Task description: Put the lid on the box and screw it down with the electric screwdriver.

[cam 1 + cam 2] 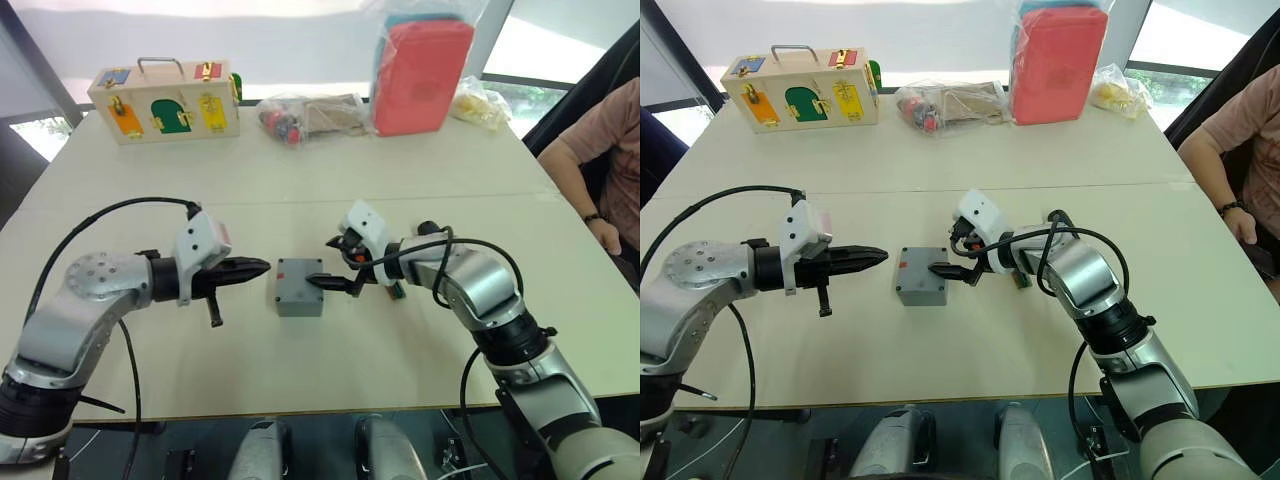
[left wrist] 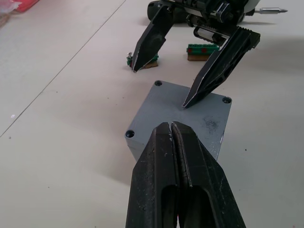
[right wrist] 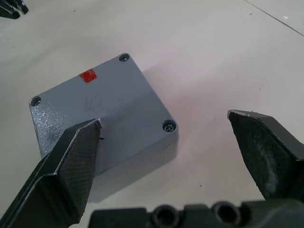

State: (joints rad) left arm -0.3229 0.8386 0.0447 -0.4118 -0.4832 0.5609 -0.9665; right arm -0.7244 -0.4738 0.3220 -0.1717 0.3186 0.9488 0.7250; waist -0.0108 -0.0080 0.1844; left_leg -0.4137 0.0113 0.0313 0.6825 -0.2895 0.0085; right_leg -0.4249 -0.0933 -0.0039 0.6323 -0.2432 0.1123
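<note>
The grey lid (image 1: 299,275) sits flat on the box (image 1: 298,304) at mid table, corner screw holes and a small red mark (image 3: 88,75) showing on top. My left gripper (image 1: 266,266) is shut and empty, its tip just left of the box and higher than the lid. From the right, my right gripper (image 1: 320,261) is open; one finger (image 2: 218,71) hovers over the lid and the other (image 2: 147,42) hangs past the box's far side. A thin metal bit (image 2: 271,9) sticks out beyond my right arm; the rest of the electric screwdriver is partly hidden.
Two small green pieces (image 2: 203,50) lie on the table to the right of the box. At the far edge stand a wooden box with coloured doors (image 1: 165,100), a plastic bag (image 1: 310,115), a red case (image 1: 422,75) and a yellow bag (image 1: 478,105). A person (image 1: 600,150) sits at right.
</note>
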